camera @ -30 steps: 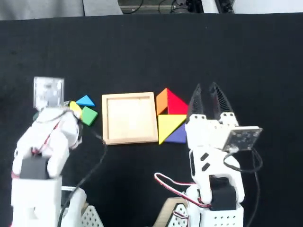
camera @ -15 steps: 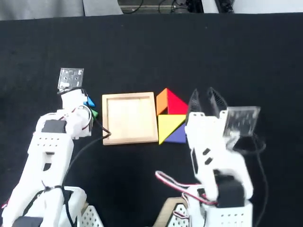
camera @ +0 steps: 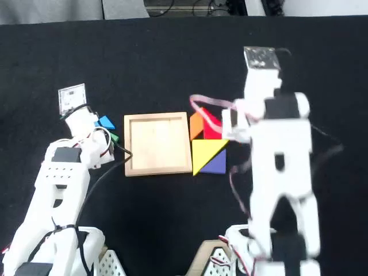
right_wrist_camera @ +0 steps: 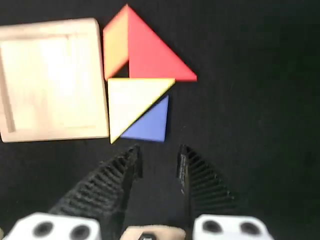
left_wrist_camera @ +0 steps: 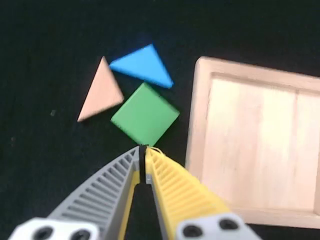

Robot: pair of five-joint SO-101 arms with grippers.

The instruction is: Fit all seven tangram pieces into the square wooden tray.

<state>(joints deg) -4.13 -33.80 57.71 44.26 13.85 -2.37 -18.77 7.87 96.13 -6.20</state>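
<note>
On the black cloth point(camera: 172, 69) flanking the tray point(camera: 128, 144), we see the left gripper point(left_wrist_camera: 142, 152) closed at the green square point(left_wrist_camera: 145, 114) and the right gripper point(right_wrist_camera: 157, 160) open near the dark blue piece point(right_wrist_camera: 150, 122).

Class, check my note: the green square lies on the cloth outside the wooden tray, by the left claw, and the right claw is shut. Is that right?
Not quite: the right claw is open, as the right wrist view shows. The green square does lie outside the wooden tray, by the left claw.
</note>
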